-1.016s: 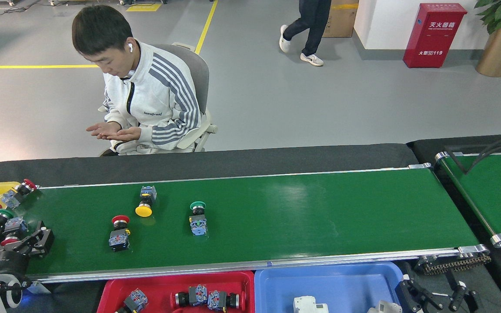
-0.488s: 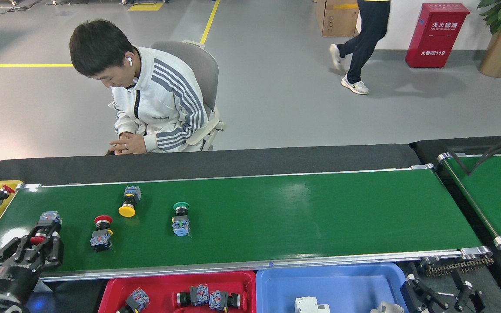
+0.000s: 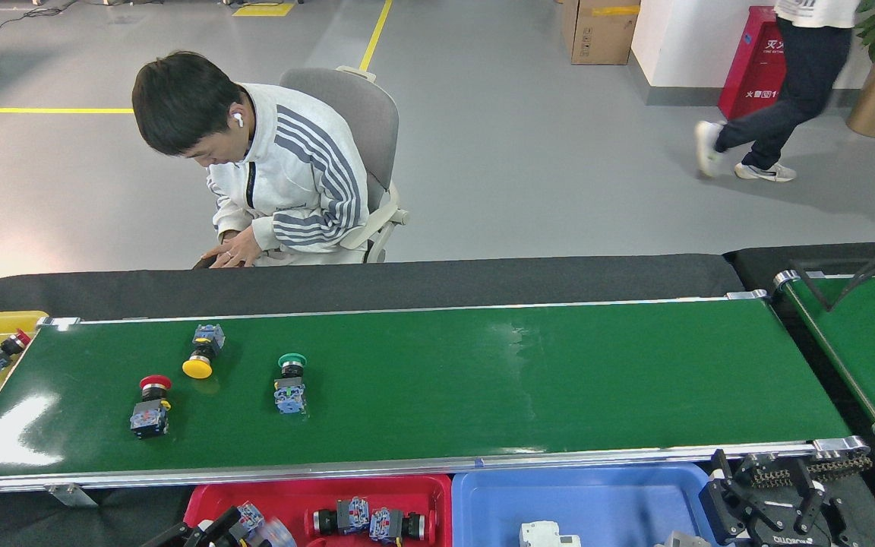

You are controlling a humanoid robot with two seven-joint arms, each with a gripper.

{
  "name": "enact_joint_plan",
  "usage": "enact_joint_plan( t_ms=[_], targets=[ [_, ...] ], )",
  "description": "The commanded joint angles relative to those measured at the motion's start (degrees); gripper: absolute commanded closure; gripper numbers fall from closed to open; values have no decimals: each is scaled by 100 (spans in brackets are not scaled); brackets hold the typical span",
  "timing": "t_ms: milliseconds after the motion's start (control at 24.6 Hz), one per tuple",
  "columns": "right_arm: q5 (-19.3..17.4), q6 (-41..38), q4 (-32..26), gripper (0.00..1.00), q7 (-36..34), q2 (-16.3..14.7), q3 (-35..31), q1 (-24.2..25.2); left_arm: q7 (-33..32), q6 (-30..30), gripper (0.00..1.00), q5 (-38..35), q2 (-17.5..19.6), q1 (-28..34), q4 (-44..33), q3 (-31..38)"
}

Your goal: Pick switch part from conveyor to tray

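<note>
Since the earlier frame, left gripper (image 3: 213, 532) has withdrawn from the conveyor (image 3: 483, 380) to the red tray (image 3: 437, 494) at the near edge, blurred, with a switch part (image 3: 249, 518) at its tips; whether it grips it cannot be told. Three switch parts remain on the belt's left portion: red-capped (image 3: 150, 406), yellow-capped (image 3: 202, 352), green-capped (image 3: 290, 382), all shifted leftward. Right gripper (image 3: 775, 509) sits near right beside the blue tray (image 3: 597, 494), jaws spread, empty. Seated person (image 3: 285, 182) beyond the far side
</note>
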Motion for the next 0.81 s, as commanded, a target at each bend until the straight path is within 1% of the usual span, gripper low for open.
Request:
enact_joint_plan(
  t_ms=[0, 81, 203, 244, 366, 488, 610, 691, 772],
  targets=[
    [-14, -35, -89, 0, -50, -42, -21, -46, -46, 345, 0, 12, 10, -97, -26, 74],
    [-14, -53, -89, 0, -50, -51, -21, -46, -46, 899, 0, 38, 19, -202, 132, 249],
    [-14, -88, -89, 0, -50, -25, -21, -54, -29, 1997, 0, 91, 45, -518, 747, 864],
    [-14, -88, -89, 0, -50, -16, -21, -54, -29, 2059, 0, 91, 80, -633, 984, 1049],
    [-14, -158, -97, 0, -58, -42, -12, -46, -20, 1962, 0, 100, 124, -730, 1442, 1471],
    [-23, -220, -97, 0, -50, -7, -12, -54, -46, 1751, 0, 118, 107, -756, 1556, 1497],
    [-14, -229, -97, 0, -58, -25, -12, -37, -64, 1716, 0, 118, 115, -835, 1547, 1524],
    [-14, -281, -97, 0, -94, -51, 6, 16, -90, 1716, 0, 109, 124, -1073, 1653, 1533],
    [-14, -396, -97, 0, -94, -34, 6, 16, -275, 1716, 0, 109, 124, -1363, 1917, 1559]
  ],
)
